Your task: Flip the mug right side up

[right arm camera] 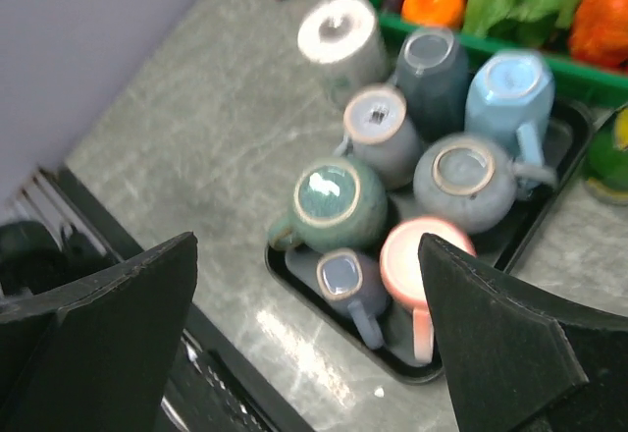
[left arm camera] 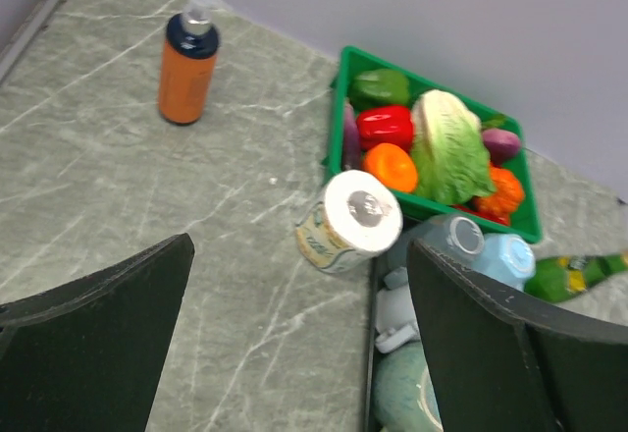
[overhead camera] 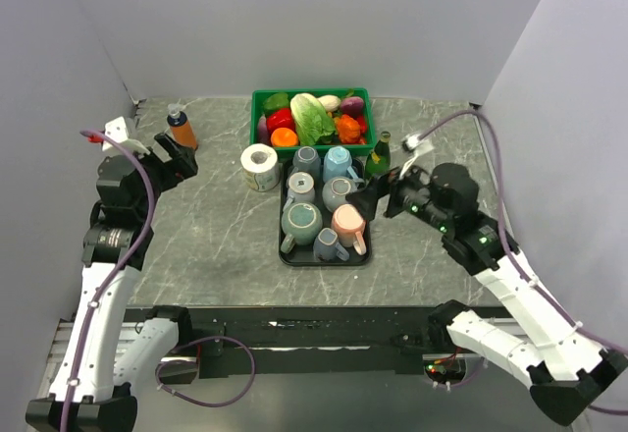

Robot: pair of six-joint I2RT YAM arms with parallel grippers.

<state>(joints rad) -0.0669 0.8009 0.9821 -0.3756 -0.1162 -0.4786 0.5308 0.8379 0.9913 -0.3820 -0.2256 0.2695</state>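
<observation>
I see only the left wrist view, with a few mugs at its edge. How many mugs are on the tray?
Observer: Seven mugs stand on the black tray.
Operator: Where is the right gripper?
Observer: The right gripper hovers open above the tray's right side, next to the pink mug.
Operator: Where does the handle of that mug point?
Observer: Toward the near edge of the table, to the arms.

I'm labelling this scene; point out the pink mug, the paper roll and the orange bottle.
pink mug [overhead camera: 347,223], top external view, its top face.
paper roll [left arm camera: 361,212], left wrist view, its flat end.
orange bottle [left arm camera: 185,83], left wrist view, its orange body.
</observation>
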